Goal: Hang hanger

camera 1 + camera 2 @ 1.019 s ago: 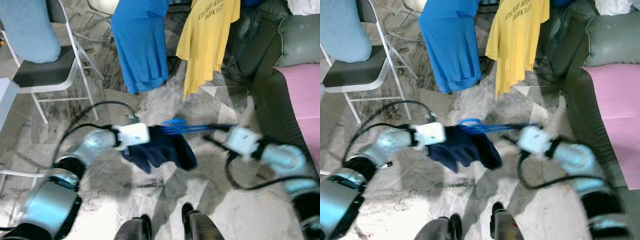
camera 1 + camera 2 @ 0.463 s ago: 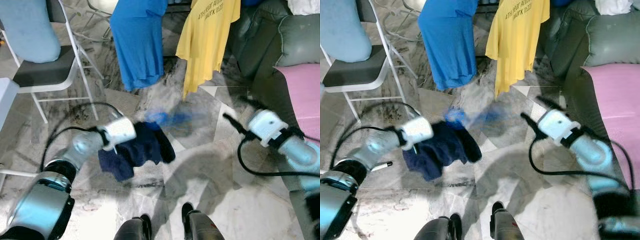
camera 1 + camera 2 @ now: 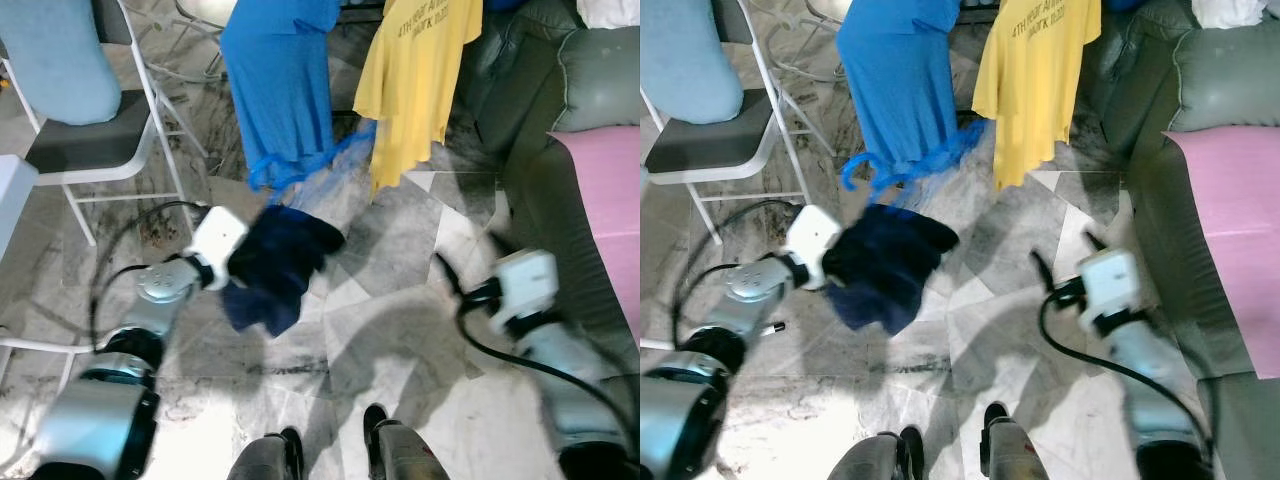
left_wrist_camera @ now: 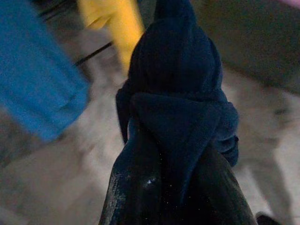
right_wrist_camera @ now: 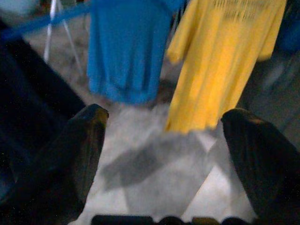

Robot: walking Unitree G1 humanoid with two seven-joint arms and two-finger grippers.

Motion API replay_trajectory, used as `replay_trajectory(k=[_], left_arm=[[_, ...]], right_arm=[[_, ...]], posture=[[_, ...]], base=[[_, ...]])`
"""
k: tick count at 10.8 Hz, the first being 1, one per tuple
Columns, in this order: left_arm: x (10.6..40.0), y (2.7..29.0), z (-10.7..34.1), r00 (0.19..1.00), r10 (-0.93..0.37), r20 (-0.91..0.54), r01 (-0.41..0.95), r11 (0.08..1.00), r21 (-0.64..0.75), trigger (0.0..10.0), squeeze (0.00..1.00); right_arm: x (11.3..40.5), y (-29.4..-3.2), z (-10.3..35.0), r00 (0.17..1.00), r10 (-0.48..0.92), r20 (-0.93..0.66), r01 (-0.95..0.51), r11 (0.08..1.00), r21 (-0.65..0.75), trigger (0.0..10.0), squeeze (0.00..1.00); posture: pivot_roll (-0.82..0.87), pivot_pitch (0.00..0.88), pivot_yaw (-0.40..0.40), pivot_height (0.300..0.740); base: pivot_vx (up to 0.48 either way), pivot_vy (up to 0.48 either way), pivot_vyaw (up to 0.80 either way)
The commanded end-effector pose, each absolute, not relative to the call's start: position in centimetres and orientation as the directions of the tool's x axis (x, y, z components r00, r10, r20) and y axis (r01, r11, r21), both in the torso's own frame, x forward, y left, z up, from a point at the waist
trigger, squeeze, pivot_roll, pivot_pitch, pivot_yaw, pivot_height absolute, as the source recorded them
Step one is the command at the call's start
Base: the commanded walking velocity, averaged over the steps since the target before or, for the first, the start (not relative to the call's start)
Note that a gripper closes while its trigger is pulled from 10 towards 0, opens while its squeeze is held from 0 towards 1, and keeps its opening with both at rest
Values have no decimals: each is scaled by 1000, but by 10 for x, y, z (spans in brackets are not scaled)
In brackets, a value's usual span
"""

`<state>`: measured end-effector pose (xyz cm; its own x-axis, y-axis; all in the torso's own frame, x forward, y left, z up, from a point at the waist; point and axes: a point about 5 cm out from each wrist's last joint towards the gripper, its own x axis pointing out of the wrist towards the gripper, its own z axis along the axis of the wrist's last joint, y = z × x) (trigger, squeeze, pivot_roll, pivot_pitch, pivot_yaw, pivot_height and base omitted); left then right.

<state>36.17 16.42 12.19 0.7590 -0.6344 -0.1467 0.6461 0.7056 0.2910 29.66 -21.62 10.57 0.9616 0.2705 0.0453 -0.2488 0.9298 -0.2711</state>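
A dark navy garment (image 3: 280,262) hangs on a blue hanger (image 3: 940,150), blurred by motion, whose bar reaches up to the hem of the hanging blue shirt (image 3: 280,90). My left gripper (image 3: 245,262) is shut on the bundle; the cloth (image 4: 178,93) is held between its fingers. My right gripper (image 3: 1065,255) hovers high over the floor to the right, well apart from the hanger. It is open, its fingers (image 5: 84,140) spread wide with nothing between them.
A yellow shirt (image 3: 415,70) hangs beside the blue one at the back. A white folding chair (image 3: 90,150) holding pale blue cloth stands on the left. On the right is a dark sofa (image 3: 540,150) with a pink blanket (image 3: 605,200). Marble floor lies between.
The right gripper let go of the hanger's end and pulled back to the right. The left arm swung the garment and hanger up toward the hanging shirts.
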Motion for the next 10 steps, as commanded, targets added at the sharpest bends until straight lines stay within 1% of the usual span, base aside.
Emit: replay_trajectory(k=[1,2,3,5,7,9,10], left_arm=[[359,155,132,686,-721,-97,708,633,313,0,0],[355,143,137,614,-786,-70,758,563,329,0,0],[349,130,140,546,-836,-52,794,497,352,0,0],[344,120,146,482,-875,-46,809,424,406,0,0],[344,112,160,465,-885,10,799,425,425,0,0],[344,108,165,460,-887,29,791,425,439,0,0],[343,106,161,463,-886,15,789,420,448,0,0]], right_arm=[[300,-215,94,979,204,-18,-203,959,-196,10000,0],[307,-211,96,984,179,-8,-179,978,-111,10000,0],[312,-205,95,982,185,-28,-186,981,-62,10000,0],[313,-195,87,970,229,-84,-232,973,-20,10000,0],[307,-186,80,951,290,-110,-287,957,41,10000,0],[299,-184,79,932,353,-88,-346,935,78,10000,0],[286,-183,75,893,439,-95,-433,898,78,10000,0]], posture=[[-85,250,105,740],[-79,247,98,740],[-76,247,92,740],[-74,249,90,740],[-74,253,96,740],[-75,255,97,740],[-79,258,102,740]], base=[[0,0,0],[0,0,0],[0,0,0],[0,0,0],[0,0,0],[0,0,0],[0,0,0]])
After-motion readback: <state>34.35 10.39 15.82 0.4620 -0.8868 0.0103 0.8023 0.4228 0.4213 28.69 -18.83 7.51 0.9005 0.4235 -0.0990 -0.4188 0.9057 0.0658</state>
